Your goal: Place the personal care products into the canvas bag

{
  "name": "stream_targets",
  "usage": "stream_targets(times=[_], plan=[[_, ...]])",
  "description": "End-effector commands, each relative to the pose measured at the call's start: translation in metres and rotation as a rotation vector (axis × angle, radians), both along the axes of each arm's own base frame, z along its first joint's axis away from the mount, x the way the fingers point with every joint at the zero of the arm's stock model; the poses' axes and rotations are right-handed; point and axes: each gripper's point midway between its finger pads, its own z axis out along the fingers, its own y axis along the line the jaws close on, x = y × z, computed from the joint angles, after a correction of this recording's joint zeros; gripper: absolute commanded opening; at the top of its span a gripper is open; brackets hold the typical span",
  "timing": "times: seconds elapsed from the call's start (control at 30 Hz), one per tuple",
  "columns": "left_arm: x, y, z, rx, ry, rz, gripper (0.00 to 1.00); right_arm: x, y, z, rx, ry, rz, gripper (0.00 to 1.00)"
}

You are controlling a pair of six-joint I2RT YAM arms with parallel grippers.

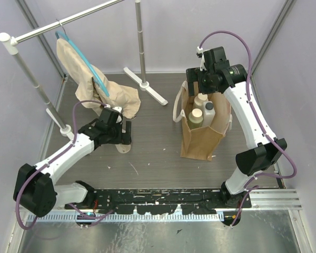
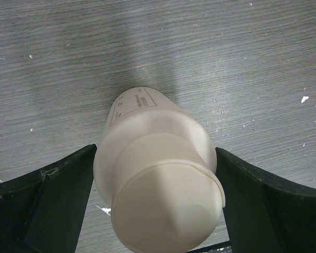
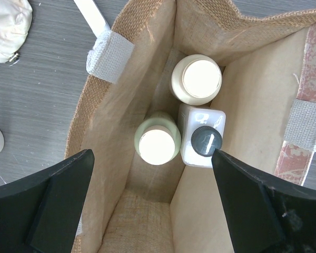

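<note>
— How's it going, how many are in?

— Three of four, by my count. Look down into the bag [image 3: 147, 31]: a cream bottle [image 3: 196, 79] at the far end, a yellowish bottle [image 3: 157, 139] nearer, and the white square bottle [image 3: 203, 138] with the dark cap touching it. All three are standing upright on the bottom.

— And the right gripper [image 3: 152, 153]?

— It's right above the bag's mouth, jaws apart, with nothing between them. I'd say its part is done.

— So where's number four?

— That's the last bottle [image 2: 158, 179], out on the table [image 1: 158, 158], well apart from the bag on the left side. The left gripper [image 2: 155, 150] is down over it.

— Has it got hold of it?

— Not that I'd swear to. The jaws are spread wide, one either side, with the bottle square in the middle and its cap up toward the wrist. Its sides fill the gap and seem to brush both fingers, but the jaws look open, not clamped.

— So what's left?

— Squeeze, lift, carry it across and drop it in the bag.
</note>
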Motion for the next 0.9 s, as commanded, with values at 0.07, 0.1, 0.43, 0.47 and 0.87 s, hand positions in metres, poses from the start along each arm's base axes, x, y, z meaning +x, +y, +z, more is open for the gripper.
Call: stream_targets(times=[0.07,0.1,0.43,0.47,0.87], plan=[[0.009,-0.011,-0.002,-0.036,-0.051,-0.006,0.91,-0.005,-0.005,0.025,0.016,-0.073,0.000,1.00],[0.010,-0.012,-0.002,-0.038,-0.054,-0.008,0.90,-0.004,-0.004,0.024,0.016,-0.070,0.000,1.00],[0.007,-0.013,0.004,-0.057,-0.088,-0.017,0.51,-0.004,-0.004,0.020,0.014,-0.055,0.001,1.00],[0.006,-0.013,0.007,-0.057,-0.092,-0.016,0.46,-0.003,-0.003,0.020,0.014,-0.052,0.002,1.00],[-0.004,-0.027,0.058,-0.100,-0.150,-0.077,0.15,-0.023,-0.008,-0.001,-0.040,0.076,0.029,1.00]])
